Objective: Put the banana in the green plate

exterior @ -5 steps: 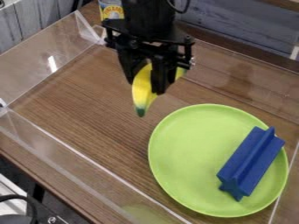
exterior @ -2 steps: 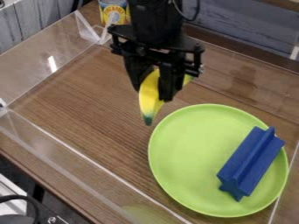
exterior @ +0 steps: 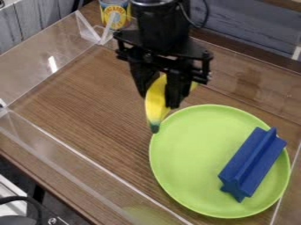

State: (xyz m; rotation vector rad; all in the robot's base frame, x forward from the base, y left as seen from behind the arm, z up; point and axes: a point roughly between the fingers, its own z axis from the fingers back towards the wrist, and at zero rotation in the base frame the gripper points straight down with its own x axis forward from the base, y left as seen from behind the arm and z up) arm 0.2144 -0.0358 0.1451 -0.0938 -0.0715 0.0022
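The yellow banana (exterior: pixel 154 104) hangs nearly upright, its greenish tip pointing down, with my black gripper (exterior: pixel 161 81) shut on its upper part. It is held in the air just over the left rim of the round green plate (exterior: pixel 200 158), which lies on the wooden table at the lower right. The banana's tip sits right above the plate's back-left edge.
A blue ridged block (exterior: pixel 252 163) lies on the right side of the plate. Clear plastic walls (exterior: pixel 47 61) fence the wooden table on the left and front. A yellow can-like object (exterior: pixel 113 13) stands at the back behind the arm.
The gripper has carried the banana to the right and slightly down, from over bare wood to the plate's left rim. The grip stays the same.
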